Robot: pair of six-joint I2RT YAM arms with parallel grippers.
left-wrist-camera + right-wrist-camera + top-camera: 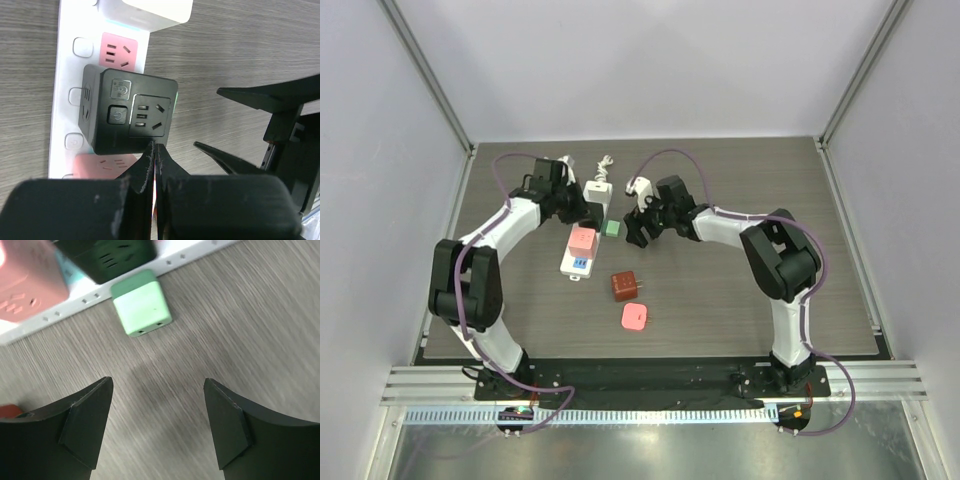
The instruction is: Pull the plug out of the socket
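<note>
The socket (pixel 578 264) is a white strip lying lengthwise left of centre. On it sit a white plug (pixel 597 190), a black cube plug (pixel 131 115) and a pink cube plug (pixel 582 240). My left gripper (pixel 154 146) is shut with nothing between its fingers, its tips right at the near lower edge of the black plug. The socket (pixel 62 75) shows a pink outlet beyond that plug. My right gripper (pixel 157 405) hangs open over bare wood just right of the socket (pixel 75 307), near a loose green cube (pixel 141 307). In the top view it (pixel 636 236) is beside the green cube (pixel 612 228).
A red-brown cube (pixel 625 286) and a pink cube (pixel 634 317) lie loose on the wooden table (pixel 740 300) in front of the strip. A white cord stub (pixel 605 163) curls behind the strip. The right gripper's fingers (pixel 225 157) show close beside the green cube.
</note>
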